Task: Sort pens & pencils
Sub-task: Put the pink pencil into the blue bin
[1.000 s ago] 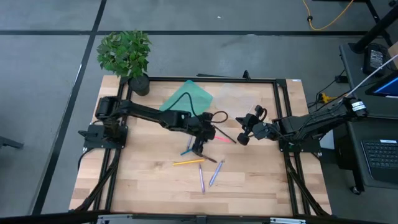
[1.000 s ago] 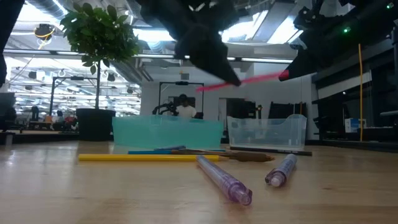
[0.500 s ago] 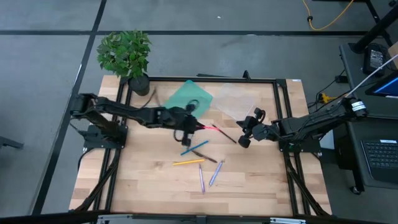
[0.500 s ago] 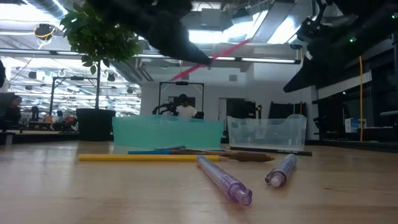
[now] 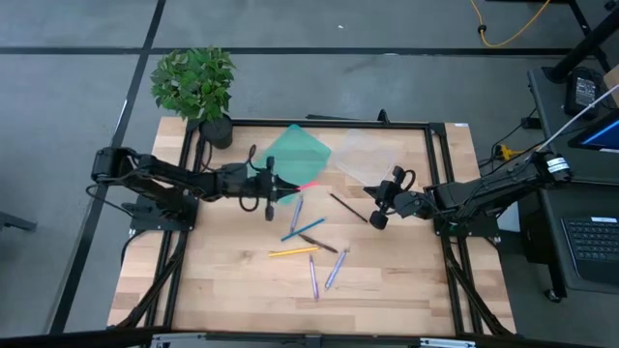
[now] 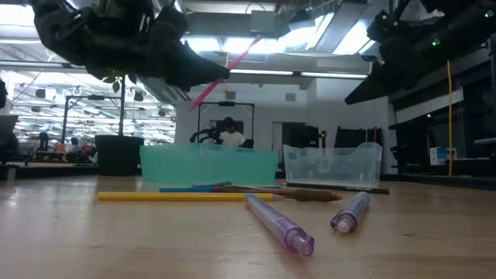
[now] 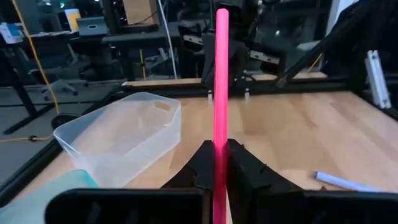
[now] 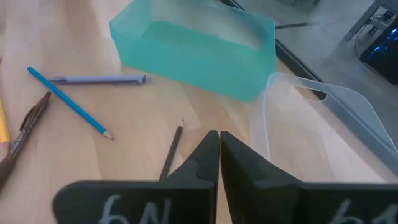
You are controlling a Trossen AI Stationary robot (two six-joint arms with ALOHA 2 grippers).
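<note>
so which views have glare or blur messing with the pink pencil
Low view: bright ceiling lights behind the pink pencil wash it out, and the left gripper is a dark silhouette. Left wrist view: the pencil is sharp at the fingers, the room behind dim. High view: evenly lit, pencil only a sliver.

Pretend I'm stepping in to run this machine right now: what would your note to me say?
Left hand: shut on the pink pencil, held in the air beside the teal bin.
Right hand: shut, holding nothing, hovering near the clear bin and the black pencil.
On the table: the black pencil, a blue pencil, a grey-blue pen, a brown pen, a yellow pencil, two lavender pens.
Done: the pink pencil is picked up. I can't see anything in either bin.
Left: drop the pink one in a bin, then sort the seven on the table.
</note>
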